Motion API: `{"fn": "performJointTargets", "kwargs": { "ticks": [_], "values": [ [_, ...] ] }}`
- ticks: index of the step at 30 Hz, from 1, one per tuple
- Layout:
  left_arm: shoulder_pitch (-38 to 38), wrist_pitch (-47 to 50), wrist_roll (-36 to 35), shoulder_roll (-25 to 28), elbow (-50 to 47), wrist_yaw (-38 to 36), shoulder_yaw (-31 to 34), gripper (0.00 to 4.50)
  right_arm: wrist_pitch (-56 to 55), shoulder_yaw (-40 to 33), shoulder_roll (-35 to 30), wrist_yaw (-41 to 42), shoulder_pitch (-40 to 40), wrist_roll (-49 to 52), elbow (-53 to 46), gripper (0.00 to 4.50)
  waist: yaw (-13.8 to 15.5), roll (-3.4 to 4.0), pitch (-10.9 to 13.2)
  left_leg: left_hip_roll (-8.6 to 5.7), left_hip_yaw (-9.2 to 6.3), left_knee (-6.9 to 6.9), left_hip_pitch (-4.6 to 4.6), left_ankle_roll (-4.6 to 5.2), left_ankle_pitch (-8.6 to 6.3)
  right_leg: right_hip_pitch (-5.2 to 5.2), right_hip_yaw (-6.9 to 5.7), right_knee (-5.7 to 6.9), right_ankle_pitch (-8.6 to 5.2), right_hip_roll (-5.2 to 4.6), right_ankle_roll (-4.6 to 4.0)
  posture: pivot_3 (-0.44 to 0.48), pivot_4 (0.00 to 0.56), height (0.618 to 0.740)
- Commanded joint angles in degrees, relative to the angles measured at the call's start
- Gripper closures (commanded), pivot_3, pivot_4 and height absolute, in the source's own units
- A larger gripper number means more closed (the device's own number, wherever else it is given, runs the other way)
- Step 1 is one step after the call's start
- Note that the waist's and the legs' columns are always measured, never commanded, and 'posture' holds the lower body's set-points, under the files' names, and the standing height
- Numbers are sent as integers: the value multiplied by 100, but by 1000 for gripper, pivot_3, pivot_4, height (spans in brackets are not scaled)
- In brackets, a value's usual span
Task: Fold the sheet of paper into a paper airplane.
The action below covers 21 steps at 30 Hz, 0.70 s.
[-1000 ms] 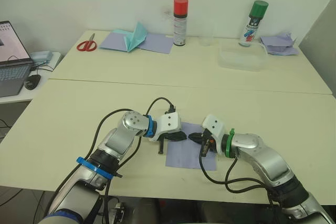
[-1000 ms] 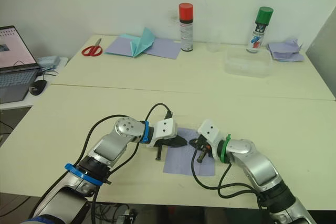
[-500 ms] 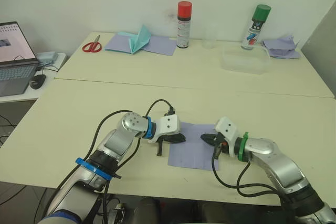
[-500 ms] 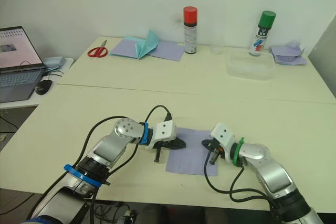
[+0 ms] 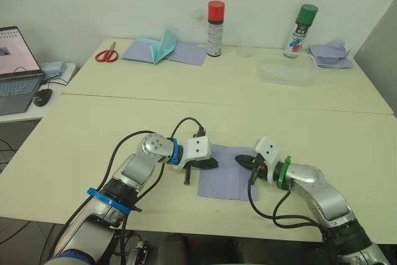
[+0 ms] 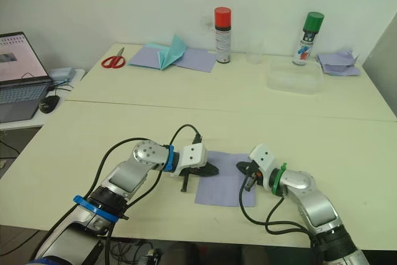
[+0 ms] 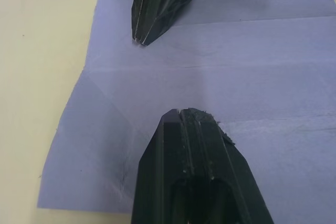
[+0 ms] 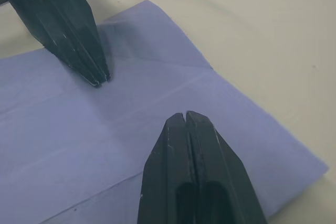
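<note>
Since half a second earlier, right claw (image 5: pixel 244 161) has edged slightly back onto the right edge of the sheet of paper (image 5: pixel 226 179), fingers clenched together, tip over the paper. Left claw (image 5: pixel 213 164), also clenched with nothing held, rests its tip at the sheet's left edge. Creased and unfolded, the sheet lies flat near the bench's (image 5: pixel 93 122) front edge, between both claws. A teal paper plane (image 5: pixel 162 44) sits at the far left corner.
</note>
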Motion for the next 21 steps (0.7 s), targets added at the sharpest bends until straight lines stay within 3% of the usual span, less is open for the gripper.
{"fn": "performJointTargets", "kwargs": {
  "ticks": [1, 8, 14, 17, 21],
  "values": [
    [48, 58, 333, -18, 302, 57, -230, 4500, 94, 56, -247, -71, 30, -362, 176, 4472, 4, 2, -1, 0, 0, 0, 0, 0, 0, 0, 0, 0, 0, 0, 0, 0, 150, 740],
    [14, -47, 366, -51, 423, 81, -269, 4500, 188, -119, -544, -45, 296, -323, 44, 4472, 93, 2, -7, -10, -4, 2, 3, 4, 1, 9, 0, -5, -1, -6, 1, 0, 150, 740],
    [-45, -159, 397, -115, 560, 123, -307, 4500, 751, -1039, 142, -161, 397, 1026, -749, 4472, 114, 6, -4, -4, -4, 1, 2, 4, 0, 9, 2, -6, 2, -5, -2, 0, 150, 740],
    [-80, -181, 399, -143, 612, 129, -306, 4500, 1045, -1309, 210, -297, 447, 1248, -874, 3922, 124, 7, -3, -6, -3, 2, 1, 5, 1, 7, 1, -5, 4, -5, -6, 0, 150, 740],
    [-108, -193, 402, -173, 656, 136, -297, 4500, 1596, -1760, 450, -854, 555, 1539, -1058, 2523, 132, 7, -4, -7, -3, 1, 0, 5, 1, 7, 2, -7, 2, -6, -3, 0, 150, 740]
  ]
}}
